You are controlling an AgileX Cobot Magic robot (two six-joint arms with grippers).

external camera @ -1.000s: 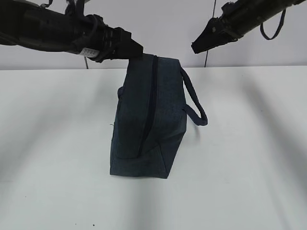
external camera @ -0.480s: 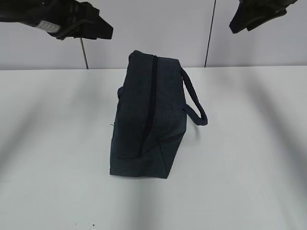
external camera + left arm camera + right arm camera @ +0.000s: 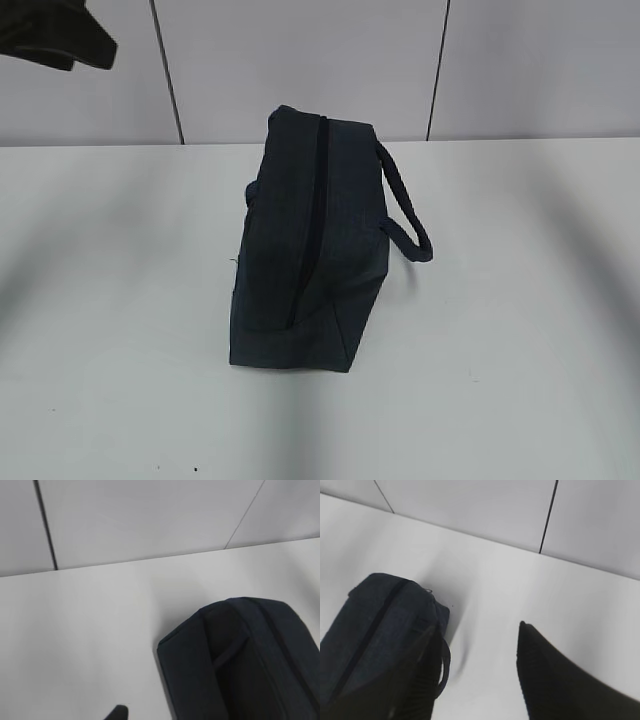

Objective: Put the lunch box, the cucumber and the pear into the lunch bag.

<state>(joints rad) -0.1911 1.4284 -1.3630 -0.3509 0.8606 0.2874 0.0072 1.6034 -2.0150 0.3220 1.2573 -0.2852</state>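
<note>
The dark navy lunch bag (image 3: pixel 310 250) stands on the white table, with its zipper (image 3: pixel 316 210) running along the top and looking shut. Its loop handle (image 3: pixel 408 215) hangs on the right side. The bag also shows in the left wrist view (image 3: pixel 245 660) and in the right wrist view (image 3: pixel 375 625). Of my left gripper (image 3: pixel 70 45) only a dark end shows at the top left, high and away from the bag; the left wrist view shows one fingertip (image 3: pixel 118 713). My right gripper (image 3: pixel 477 627) is open and empty, above and beside the bag. The lunch box, the cucumber and the pear are out of view.
The white table (image 3: pixel 520 330) spreads around the bag. A pale panelled wall (image 3: pixel 300 60) with dark seams stands right behind the table's far edge.
Both arms have drawn up and outward from above the bag. The right arm has left the exterior view and the left shows only in the top left corner. The bag has not moved.
</note>
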